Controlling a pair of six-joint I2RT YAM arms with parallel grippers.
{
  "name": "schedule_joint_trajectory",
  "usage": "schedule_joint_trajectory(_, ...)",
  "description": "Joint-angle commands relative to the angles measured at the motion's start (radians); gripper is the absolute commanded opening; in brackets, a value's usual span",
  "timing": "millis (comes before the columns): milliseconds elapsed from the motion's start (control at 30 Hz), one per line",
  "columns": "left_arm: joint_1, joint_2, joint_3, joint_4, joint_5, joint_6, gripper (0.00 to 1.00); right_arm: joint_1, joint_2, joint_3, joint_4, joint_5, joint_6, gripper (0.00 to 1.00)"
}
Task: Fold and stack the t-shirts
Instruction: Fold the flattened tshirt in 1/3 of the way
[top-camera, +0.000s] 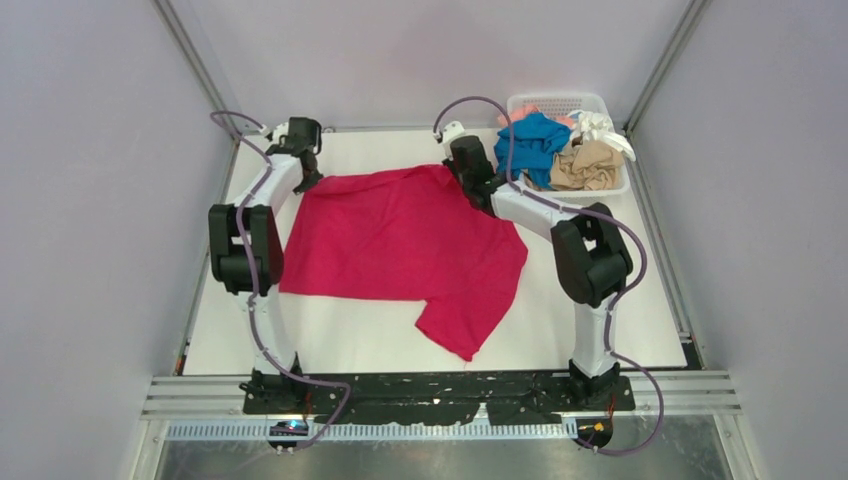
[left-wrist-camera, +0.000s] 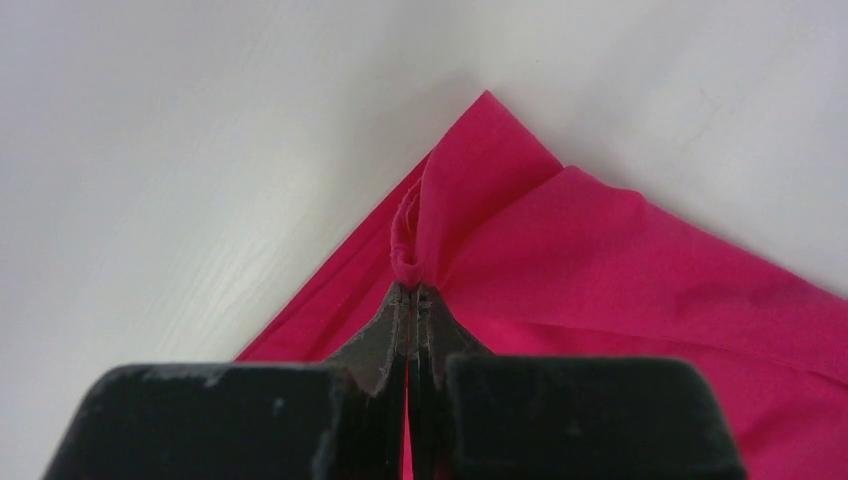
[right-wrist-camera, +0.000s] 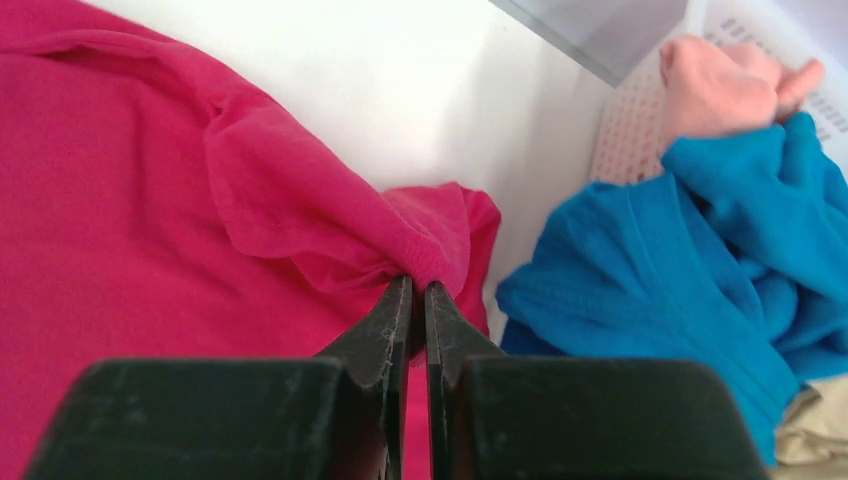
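Observation:
A magenta-red t-shirt (top-camera: 400, 245) lies spread on the white table, one sleeve hanging toward the near edge. My left gripper (top-camera: 308, 182) is shut on its far left corner; the left wrist view shows the cloth (left-wrist-camera: 600, 270) pinched at the fingertips (left-wrist-camera: 413, 292). My right gripper (top-camera: 478, 192) is shut on its far right corner, the bunched hem (right-wrist-camera: 330, 220) pinched at the fingertips (right-wrist-camera: 417, 288). Blue (top-camera: 532, 145), tan (top-camera: 586, 166), white (top-camera: 603, 128) and peach-pink (top-camera: 524, 112) t-shirts sit crumpled in the basket.
The white lattice basket (top-camera: 565, 101) stands at the far right corner, close to my right gripper; its wall (right-wrist-camera: 625, 130) and the blue shirt (right-wrist-camera: 680, 270) show in the right wrist view. Grey walls enclose the table on three sides.

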Motion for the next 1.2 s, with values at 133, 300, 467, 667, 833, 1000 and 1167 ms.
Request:
schedule_joint_trajectory(133,0.003,-0.125,-0.046,0.064,-0.042,0.043,0.00,-0.009,-0.227,-0.175,0.023,0.092,0.026,0.06)
schedule_joint_trajectory(300,0.027,-0.120,-0.052,0.036,-0.035,0.025,0.00,-0.029,-0.274,-0.237,0.007,0.104,0.051,0.06)
schedule_joint_trajectory(467,0.037,-0.138,-0.092,0.045,-0.013,0.026,0.00,-0.034,-0.295,-0.246,-0.103,-0.027,0.083,0.06)
schedule_joint_trajectory(667,0.037,-0.167,-0.154,0.063,0.016,0.032,0.00,-0.035,-0.339,-0.293,-0.176,-0.047,0.131,0.06)
schedule_joint_trajectory(833,0.037,-0.173,-0.159,0.017,0.016,0.024,0.00,-0.034,-0.367,-0.333,-0.253,-0.136,0.199,0.17)
schedule_joint_trajectory(1000,0.037,-0.191,-0.142,-0.080,0.013,0.009,0.21,-0.033,-0.380,-0.359,-0.357,-0.184,0.327,0.33)
schedule_joint_trajectory(1167,0.037,-0.266,-0.137,-0.159,-0.006,0.017,0.59,-0.006,-0.470,-0.377,-0.464,-0.233,0.332,0.52)
